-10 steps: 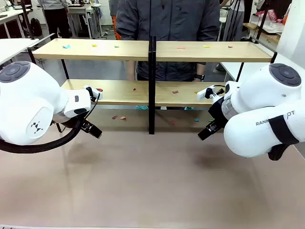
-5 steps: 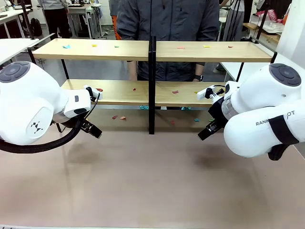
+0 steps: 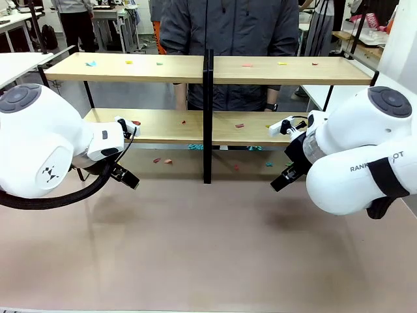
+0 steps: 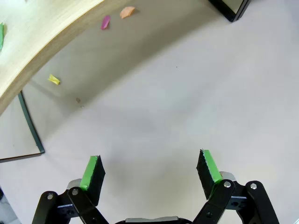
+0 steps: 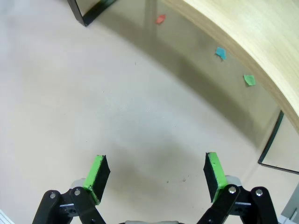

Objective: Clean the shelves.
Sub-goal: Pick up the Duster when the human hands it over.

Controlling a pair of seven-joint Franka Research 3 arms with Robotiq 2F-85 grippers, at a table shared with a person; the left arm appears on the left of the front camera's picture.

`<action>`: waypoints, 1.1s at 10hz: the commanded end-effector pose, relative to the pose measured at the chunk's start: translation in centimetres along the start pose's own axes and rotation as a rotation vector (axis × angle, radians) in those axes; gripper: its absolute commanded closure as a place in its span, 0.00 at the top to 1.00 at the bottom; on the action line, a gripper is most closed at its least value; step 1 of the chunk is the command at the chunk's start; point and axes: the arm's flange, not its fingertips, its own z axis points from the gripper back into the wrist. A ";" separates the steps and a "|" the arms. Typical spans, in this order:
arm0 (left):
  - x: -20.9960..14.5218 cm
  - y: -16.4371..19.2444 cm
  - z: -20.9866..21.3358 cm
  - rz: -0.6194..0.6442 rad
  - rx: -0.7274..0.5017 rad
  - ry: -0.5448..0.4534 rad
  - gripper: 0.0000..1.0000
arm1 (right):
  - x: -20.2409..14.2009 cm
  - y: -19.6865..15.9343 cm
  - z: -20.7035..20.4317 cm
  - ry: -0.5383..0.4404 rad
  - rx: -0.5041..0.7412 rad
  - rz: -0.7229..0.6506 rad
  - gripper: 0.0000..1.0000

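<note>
My pads (image 4: 89, 171) are matt green and look rubbery, set on black links with bare metal pins. My arm shells (image 3: 39, 143) are smooth, glossy white plastic. The shelves (image 3: 189, 68) have pale wood boards, smooth and matt with faint grain, in thin black metal frames. The tabletop (image 3: 195, 248) is smooth, matt brown. The scraps (image 4: 126, 11) look like coloured paper.
</note>
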 end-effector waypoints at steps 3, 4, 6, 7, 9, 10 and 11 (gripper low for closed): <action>-2.4 3.2 13.2 -0.086 -0.124 -0.093 1.00 | -2.2 -2.8 14.2 -0.091 0.034 0.014 1.00; -3.7 4.8 17.4 -0.083 -0.131 -0.184 1.00 | -3.3 -4.3 18.2 -0.137 0.032 0.015 1.00; -6.3 6.9 24.8 -0.135 -0.191 -0.397 1.00 | -4.7 -6.8 24.3 -0.193 0.022 0.032 1.00; -8.0 7.6 27.5 -0.163 -0.239 -0.467 1.00 | -5.4 -8.2 27.0 -0.231 0.034 0.045 1.00; -11.0 9.8 31.1 -0.173 -0.234 -0.582 1.00 | -6.4 -10.8 31.6 -0.300 0.025 0.022 1.00; -12.0 10.5 32.0 -0.183 -0.261 -0.693 1.00 | -6.9 -11.7 32.8 -0.327 0.009 -0.008 1.00; -12.3 10.2 32.0 -0.182 -0.255 -0.739 1.00 | -7.3 -12.1 33.2 -0.346 0.018 -0.021 1.00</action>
